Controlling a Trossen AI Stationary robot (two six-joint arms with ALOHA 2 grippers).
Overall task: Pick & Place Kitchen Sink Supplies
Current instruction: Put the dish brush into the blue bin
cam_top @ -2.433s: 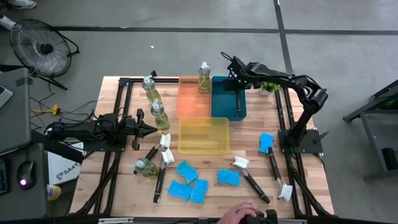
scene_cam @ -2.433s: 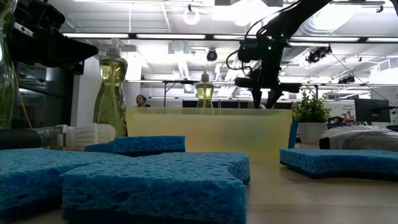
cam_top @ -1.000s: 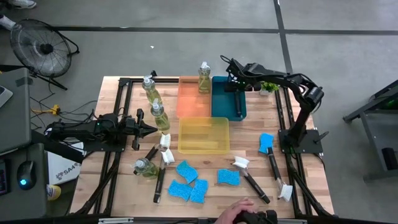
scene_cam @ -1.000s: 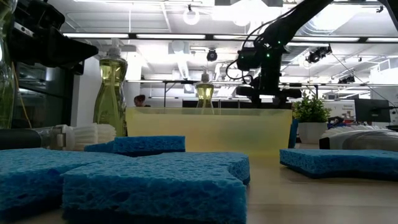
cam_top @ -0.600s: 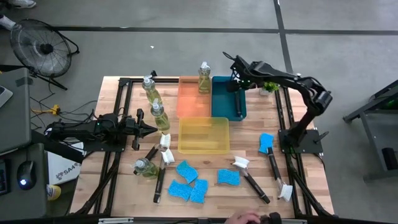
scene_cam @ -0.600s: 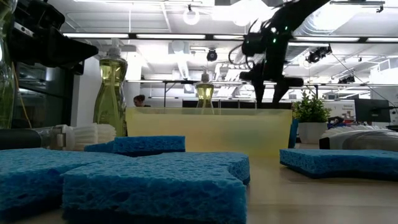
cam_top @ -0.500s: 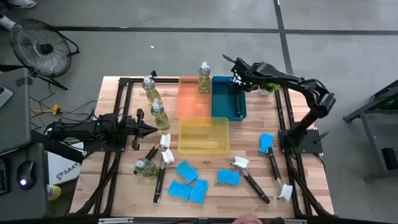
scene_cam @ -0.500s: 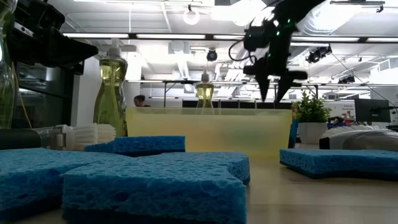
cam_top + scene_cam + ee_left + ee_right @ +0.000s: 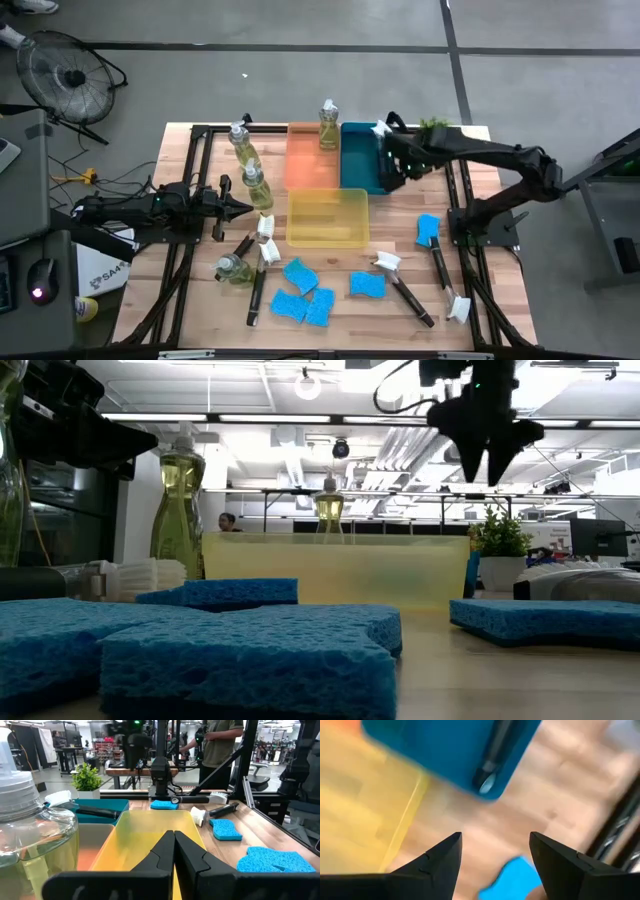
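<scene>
Wooden table (image 9: pixel 200 290), open workshop behind; right tool (image 9: pixel 390 172) parted, empty; left tool (image 9: pixel 243 208) closed, empty

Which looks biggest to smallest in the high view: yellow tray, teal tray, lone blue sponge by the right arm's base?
1. yellow tray, the largest footprint.
2. teal tray, narrower; the right gripper covers part of one edge.
3. blue sponge, far smaller than either tray.

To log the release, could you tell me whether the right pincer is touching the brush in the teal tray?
Apart: the low view shows the right pincer open, empty and raised well above the trays.
</scene>
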